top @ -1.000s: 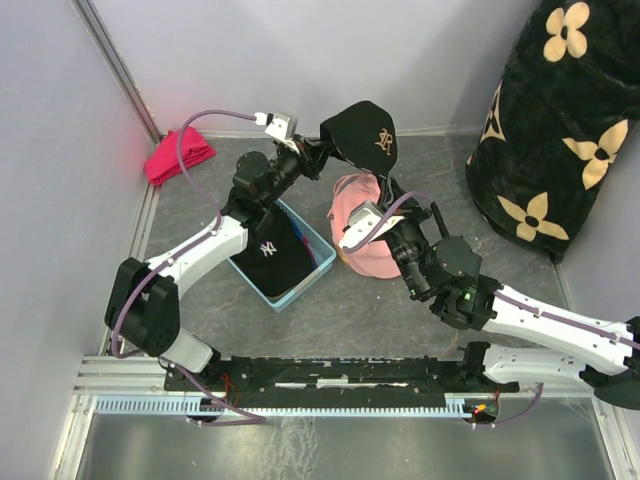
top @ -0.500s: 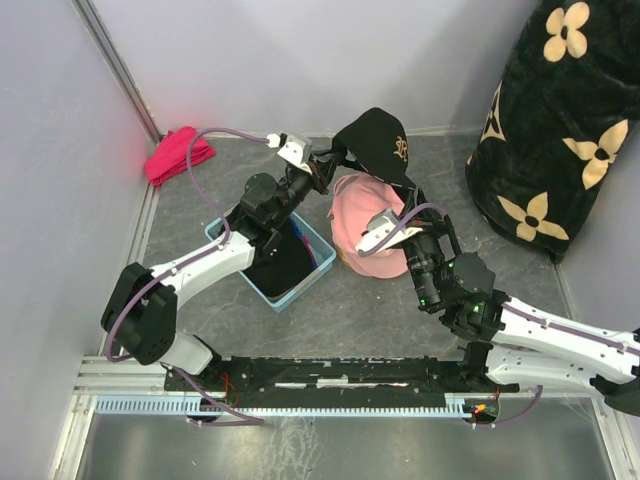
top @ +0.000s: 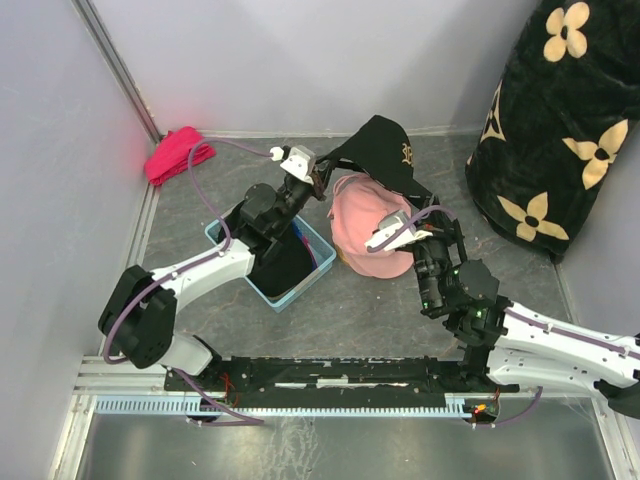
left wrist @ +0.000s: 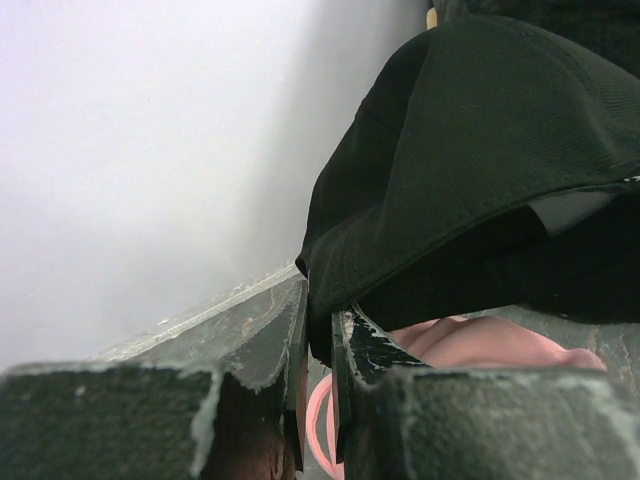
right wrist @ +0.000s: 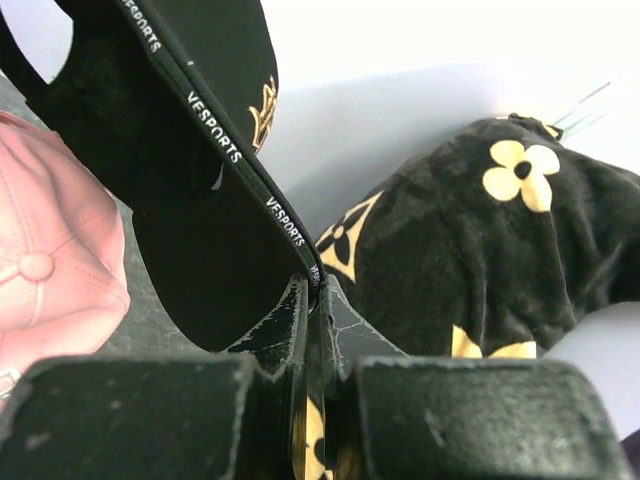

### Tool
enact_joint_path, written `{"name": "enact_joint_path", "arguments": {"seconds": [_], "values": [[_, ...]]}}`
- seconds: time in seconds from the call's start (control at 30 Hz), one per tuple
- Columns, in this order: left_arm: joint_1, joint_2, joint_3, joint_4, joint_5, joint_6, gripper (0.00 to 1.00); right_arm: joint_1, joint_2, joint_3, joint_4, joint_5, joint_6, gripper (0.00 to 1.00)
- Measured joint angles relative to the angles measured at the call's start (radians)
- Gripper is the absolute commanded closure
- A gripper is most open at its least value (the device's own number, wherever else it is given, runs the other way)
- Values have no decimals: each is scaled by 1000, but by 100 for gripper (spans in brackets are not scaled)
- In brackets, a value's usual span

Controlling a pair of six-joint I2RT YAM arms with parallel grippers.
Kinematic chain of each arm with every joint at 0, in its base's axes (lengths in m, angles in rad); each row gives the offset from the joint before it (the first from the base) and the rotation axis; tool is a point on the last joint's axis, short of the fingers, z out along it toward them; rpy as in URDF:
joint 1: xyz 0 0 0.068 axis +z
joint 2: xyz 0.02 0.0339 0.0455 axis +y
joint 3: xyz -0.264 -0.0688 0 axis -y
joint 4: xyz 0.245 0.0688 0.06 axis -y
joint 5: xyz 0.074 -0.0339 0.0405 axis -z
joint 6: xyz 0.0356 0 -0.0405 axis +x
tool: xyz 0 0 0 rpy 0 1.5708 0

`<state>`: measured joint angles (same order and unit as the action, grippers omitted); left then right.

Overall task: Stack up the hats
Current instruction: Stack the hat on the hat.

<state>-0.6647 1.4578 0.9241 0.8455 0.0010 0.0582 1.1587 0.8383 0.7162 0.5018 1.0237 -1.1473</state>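
Blue bin [top: 305,288] hard by pink cap [top: 362,225] L, floral bundle [top: 555,130] walls R, floor strip [top: 455,165] betw open

A raised cap [top: 385,145] hangs over a lower cap [top: 365,228], bin [top: 305,287] to their left.

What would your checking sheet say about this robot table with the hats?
Surface: grey tabletop, hats and a bin on it.
Job's things: black cap held in the air, partly over the pink cap lying on the table.
Clutter: blue bin holding something dark, partly hidden; red-pink cloth in the far left corner.
Grippers: left pincer shut on the black cap's edge; right pincer shut on the opposite edge.
Cables: a purple cable loops off each wrist; no snag seen.
Surroundings: pale walls; black flowered blanket far right.
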Motion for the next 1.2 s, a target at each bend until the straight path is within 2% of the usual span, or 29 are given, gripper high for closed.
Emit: {"name": "enact_joint_path", "arguments": {"seconds": [0.27, 0.77, 1.0, 1.2], "values": [[-13, -27, -47, 43, -5, 15, 83, 18, -20, -21, 2, 72, -6, 98], [-49, -28, -114, 154, -56, 13, 82, 72, -38, -25, -128, 195, 38, 98], [-58, -25, -182, 238, -98, -18, 80, 85, -18, -27, -214, 232, 101, 98], [-65, 2, -212, 302, -116, -42, 79, 113, -16, -26, -367, 273, 216, 98]]}}
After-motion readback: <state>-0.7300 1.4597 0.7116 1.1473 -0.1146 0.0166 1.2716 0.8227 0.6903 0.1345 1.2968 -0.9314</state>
